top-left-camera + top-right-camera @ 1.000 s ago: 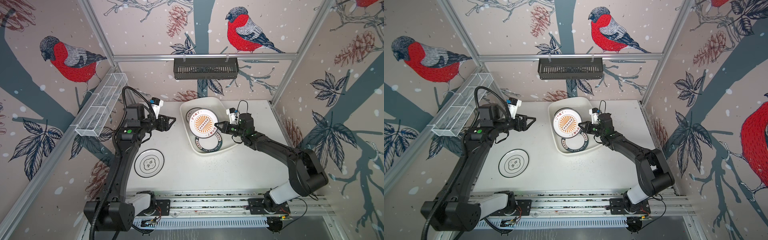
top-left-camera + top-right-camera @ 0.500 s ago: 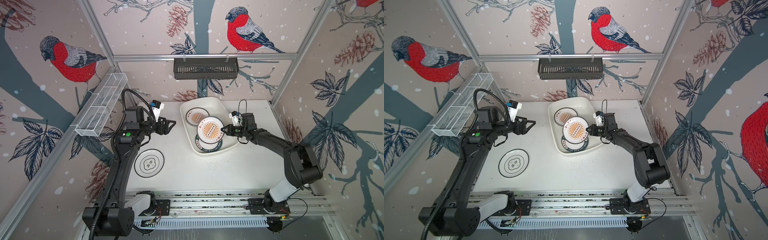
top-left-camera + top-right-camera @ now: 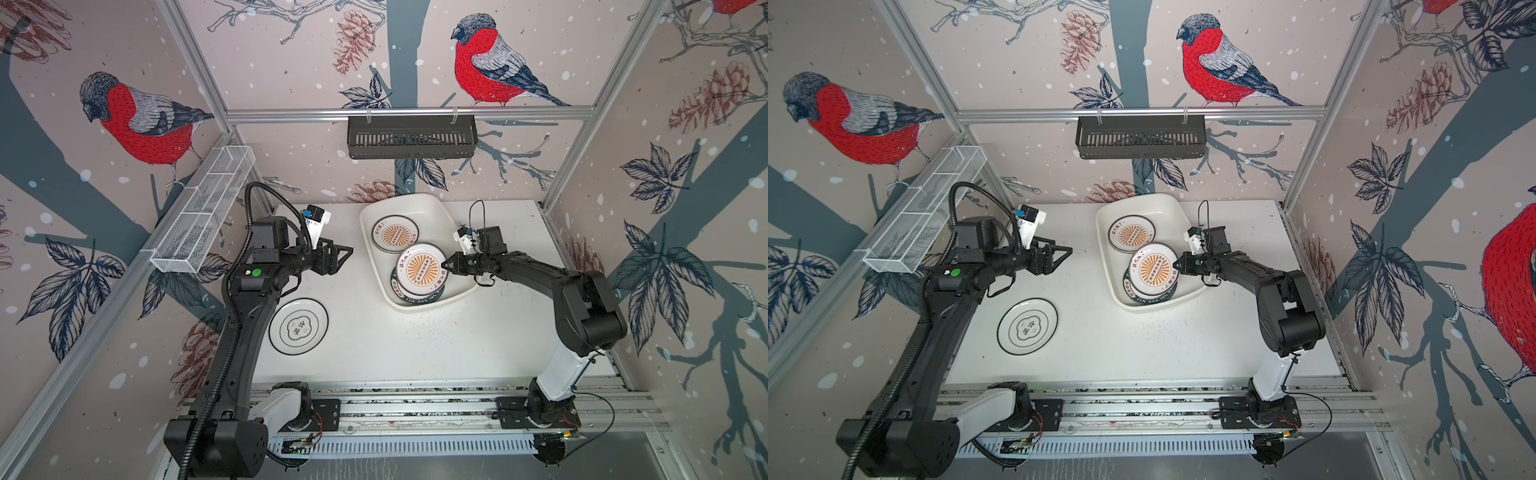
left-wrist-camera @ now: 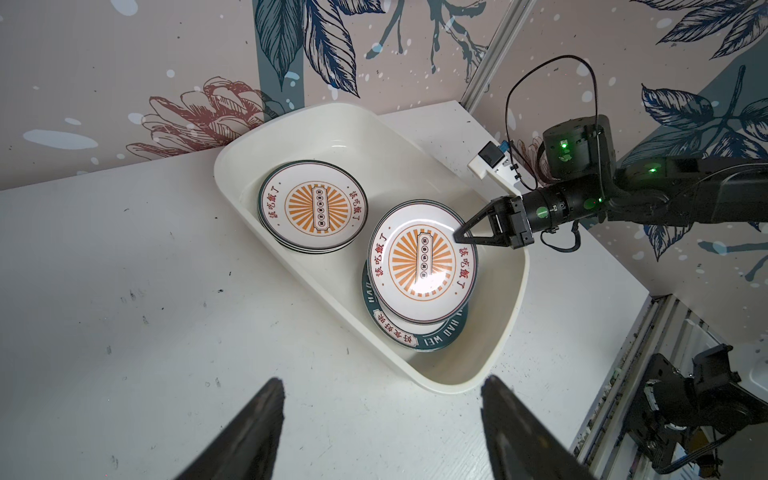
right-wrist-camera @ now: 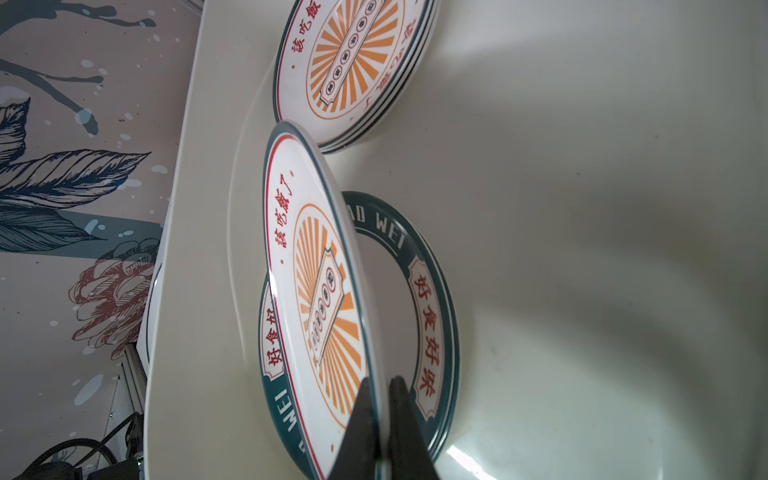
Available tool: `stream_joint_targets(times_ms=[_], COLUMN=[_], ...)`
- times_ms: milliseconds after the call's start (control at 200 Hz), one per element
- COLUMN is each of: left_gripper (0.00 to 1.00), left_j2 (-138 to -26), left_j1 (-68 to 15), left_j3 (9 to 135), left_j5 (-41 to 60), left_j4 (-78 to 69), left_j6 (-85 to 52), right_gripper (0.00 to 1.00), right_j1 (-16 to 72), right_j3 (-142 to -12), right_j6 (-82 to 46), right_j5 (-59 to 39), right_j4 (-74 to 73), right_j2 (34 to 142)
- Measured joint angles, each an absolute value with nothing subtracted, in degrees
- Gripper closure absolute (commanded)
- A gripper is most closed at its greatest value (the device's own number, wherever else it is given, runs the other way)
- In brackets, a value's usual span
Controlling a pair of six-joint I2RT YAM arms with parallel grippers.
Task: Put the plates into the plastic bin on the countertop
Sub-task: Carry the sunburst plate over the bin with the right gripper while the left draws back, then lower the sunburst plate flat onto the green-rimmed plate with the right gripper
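Plates mostly sit in the plastic bin (image 3: 409, 203): a sunburst stack (image 3: 395, 233) at its far end and a green-rimmed plate (image 4: 432, 340) at its near end. Your right fingers (image 5: 361, 436) pinch the rim of another sunburst plate (image 3: 419, 270), tilted above the green one. One emblem plate (image 3: 298, 326) lies on the bench (image 3: 415, 345) well left of the bin, and your left fingers (image 4: 253, 432) stand wide apart, holding nothing.

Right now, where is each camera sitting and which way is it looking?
Top views: high overhead, looking down at the countertop; the left arm and right arm show.
Left wrist: above the countertop, facing the plastic bin; the open left end effector shows, plus the right arm.
Right wrist: low over the bin, looking along the held sunburst plate; the right end effector shows, shut on it.
Shared: both wrist views show that plate.
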State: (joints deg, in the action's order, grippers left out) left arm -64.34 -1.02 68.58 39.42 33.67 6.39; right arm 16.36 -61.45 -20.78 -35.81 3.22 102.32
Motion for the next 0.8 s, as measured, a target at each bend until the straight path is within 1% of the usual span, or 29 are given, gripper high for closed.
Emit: stream_joint_targets(times_ms=[300, 415, 801], left_gripper=[0.25, 0.25, 0.25], left_j2=[-64.34, -64.34, -64.53], left_j1=[-1.02, -1.02, -1.02], left_j3=[67.68, 67.70, 67.85], left_j5=[40.10, 40.27, 40.42], left_j4=[34.15, 34.17, 35.33], left_j6=[6.44, 6.44, 6.46], right_gripper=[0.94, 0.92, 0.88], right_j1=[15.68, 15.25, 14.81], right_j3=[-62.92, -63.31, -63.75], right_j6=[-19.20, -18.94, -18.94], right_j5=[-37.08, -37.74, -38.96], right_j4=[5.34, 5.69, 5.85], right_j2=[104.49, 105.10, 106.15])
